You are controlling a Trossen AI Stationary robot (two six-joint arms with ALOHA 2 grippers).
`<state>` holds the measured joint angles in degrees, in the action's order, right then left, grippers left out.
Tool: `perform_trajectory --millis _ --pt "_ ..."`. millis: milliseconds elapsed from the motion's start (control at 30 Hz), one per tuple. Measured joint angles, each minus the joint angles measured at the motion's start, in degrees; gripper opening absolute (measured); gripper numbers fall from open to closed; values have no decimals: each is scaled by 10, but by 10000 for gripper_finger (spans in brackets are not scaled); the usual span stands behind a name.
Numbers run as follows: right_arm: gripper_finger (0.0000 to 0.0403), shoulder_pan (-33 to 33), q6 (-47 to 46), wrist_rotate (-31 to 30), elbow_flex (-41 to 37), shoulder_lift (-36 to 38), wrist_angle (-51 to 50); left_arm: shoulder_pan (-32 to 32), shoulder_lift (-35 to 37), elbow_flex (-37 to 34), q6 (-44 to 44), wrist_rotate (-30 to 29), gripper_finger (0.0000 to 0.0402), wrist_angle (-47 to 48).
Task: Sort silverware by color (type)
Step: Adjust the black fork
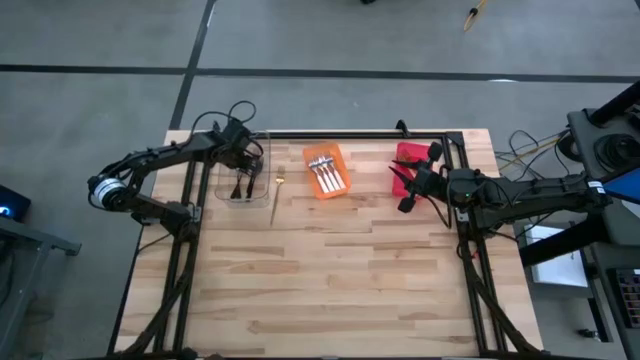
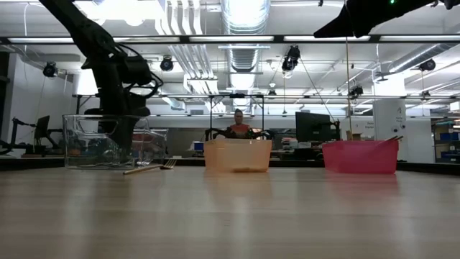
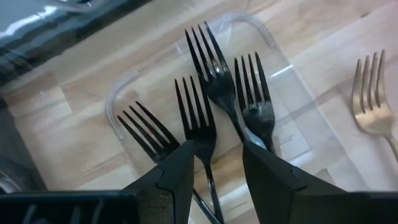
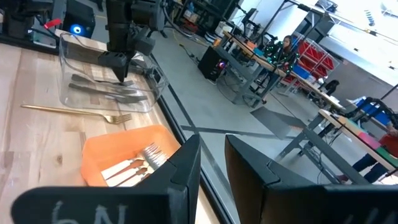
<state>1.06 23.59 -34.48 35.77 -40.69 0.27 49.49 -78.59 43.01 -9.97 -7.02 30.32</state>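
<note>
From above, your left gripper (image 1: 240, 160) hangs over the clear bin (image 1: 225, 190) holding dark forks (image 1: 240, 186); one gold fork (image 1: 275, 200) lies on the tabletop (image 1: 340, 270) just beside it. White-handled forks (image 1: 327, 175) fill the orange bin (image 1: 312, 153). Your right gripper (image 1: 405, 185) sits by the red bin (image 1: 405, 152).

At table height, the gold fork rests beside the clear bin.

Your left wrist shows jaws parted, empty, above four dark forks.

Your right wrist shows jaws slightly apart, holding nothing
</note>
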Motion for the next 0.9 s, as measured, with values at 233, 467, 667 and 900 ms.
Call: perform_trajectory --millis 233,467,667,900 --pt "66 0 0 0 0 0 0 -11 0 -1 -17 -21 119 0" --pt "66 0 0 0 0 0 0 -19 0 -28 -41 -21 119 -10" --pt "66 0 1 0 0 0 0 -19 0 -44 -42 -21 119 -16" --pt "66 0 2 0 0 0 0 -19 0 -61 -45 -25 119 -29"
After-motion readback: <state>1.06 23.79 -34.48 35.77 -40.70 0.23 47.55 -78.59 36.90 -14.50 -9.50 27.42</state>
